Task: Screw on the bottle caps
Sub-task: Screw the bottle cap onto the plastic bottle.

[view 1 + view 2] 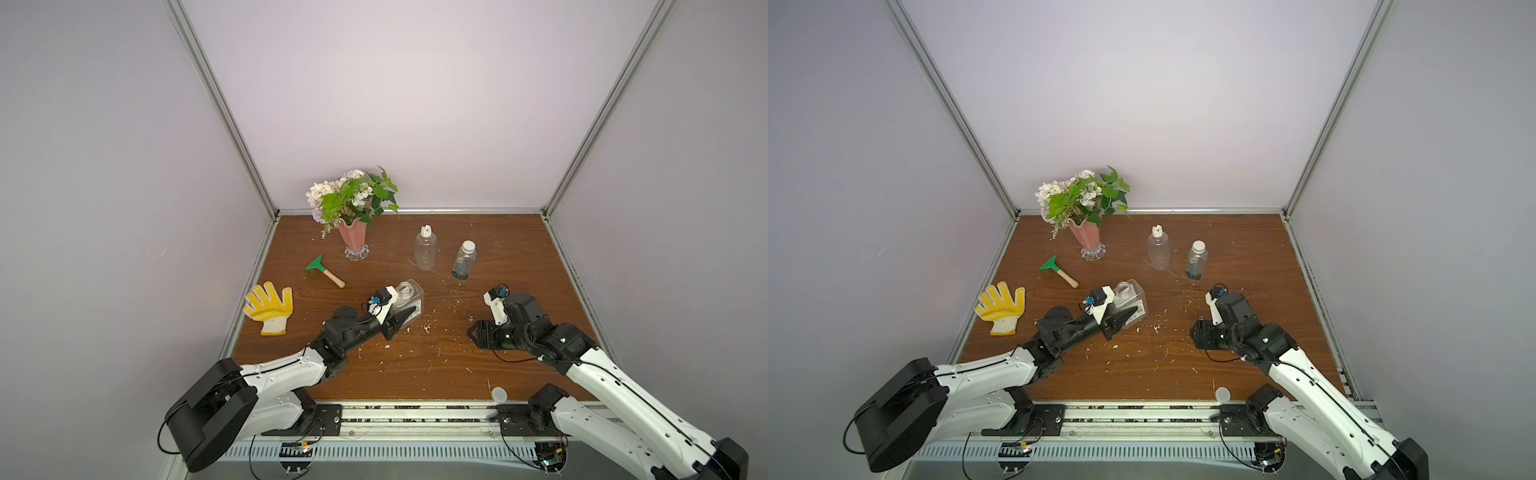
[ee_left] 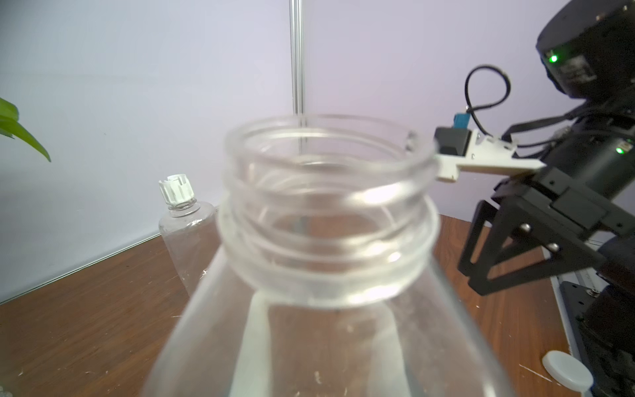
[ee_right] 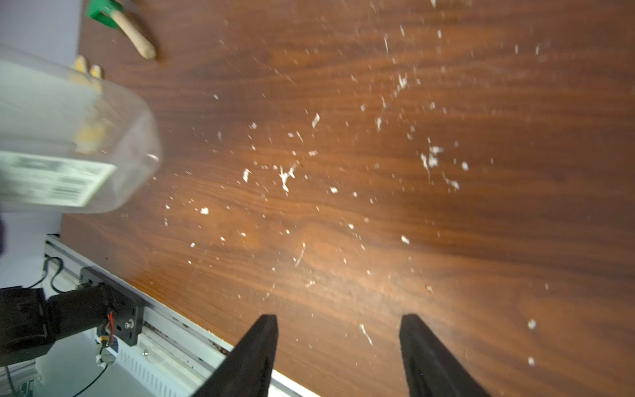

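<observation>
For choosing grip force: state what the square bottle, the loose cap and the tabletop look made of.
Square bottle: clear glossy plastic by the look, see-through walls, moulded neck threads; glass not excluded. Loose cap: white, opaque, matte, probably plastic. Tabletop: brown wood-grain pattern, slight sheen; wood or laminate, cannot tell.

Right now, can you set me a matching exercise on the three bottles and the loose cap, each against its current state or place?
1 square bottle
2 rounded bottle
3 slim bottle
4 loose cap

A wears a flat white cap
B lies at the table's front edge
C neck open, uncapped
D wears a ribbed cap

Pairs: 1-C, 2-D, 3-A, 4-B.
</observation>
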### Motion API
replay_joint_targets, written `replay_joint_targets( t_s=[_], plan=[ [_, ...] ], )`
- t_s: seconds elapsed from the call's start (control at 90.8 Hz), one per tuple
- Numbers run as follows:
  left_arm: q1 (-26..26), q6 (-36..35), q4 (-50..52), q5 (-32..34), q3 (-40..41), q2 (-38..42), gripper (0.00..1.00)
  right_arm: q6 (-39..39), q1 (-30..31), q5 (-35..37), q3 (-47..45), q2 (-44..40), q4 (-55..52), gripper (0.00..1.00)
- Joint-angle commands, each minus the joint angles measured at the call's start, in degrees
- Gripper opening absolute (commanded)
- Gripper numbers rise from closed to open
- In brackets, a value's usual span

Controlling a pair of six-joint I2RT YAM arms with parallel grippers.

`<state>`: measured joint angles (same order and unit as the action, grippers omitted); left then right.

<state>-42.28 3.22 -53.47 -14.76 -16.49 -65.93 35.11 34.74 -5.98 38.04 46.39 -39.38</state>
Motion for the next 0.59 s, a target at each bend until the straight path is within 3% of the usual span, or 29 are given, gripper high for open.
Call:
replay_joint_targets(
  t_s=[0.0, 0.462, 0.517, 0.55, 0.583],
  plan=[
    [0.6, -1.0, 0.1, 1.5, 0.5, 1.5, 0.42, 10.1, 3.1, 6.2, -2.7, -1.9, -8.6, 0.63],
    [0.6, -3.5, 0.2, 0.7, -0.6, 0.8, 0.41, 26.6, 14.8, 8.9, -10.4, 2.4, -8.3, 0.64],
    [0.6, -3.7, -0.4, 0.4, -0.6, 0.3, 0.41, 28.3, 15.9, 10.3, -9.5, 3.0, -9.3, 0.74],
    [0.6, -3.9, -0.8, 0.1, -0.7, 0.0, 0.41, 29.2, 16.6, 11.3, -8.9, 3.4, -10.1, 0.95],
    [0.6, -3.9, -1.1, 0.0, -0.7, -0.3, 0.41, 29.9, 17.0, 12.0, -8.2, 3.8, -10.8, 0.99]
  ],
)
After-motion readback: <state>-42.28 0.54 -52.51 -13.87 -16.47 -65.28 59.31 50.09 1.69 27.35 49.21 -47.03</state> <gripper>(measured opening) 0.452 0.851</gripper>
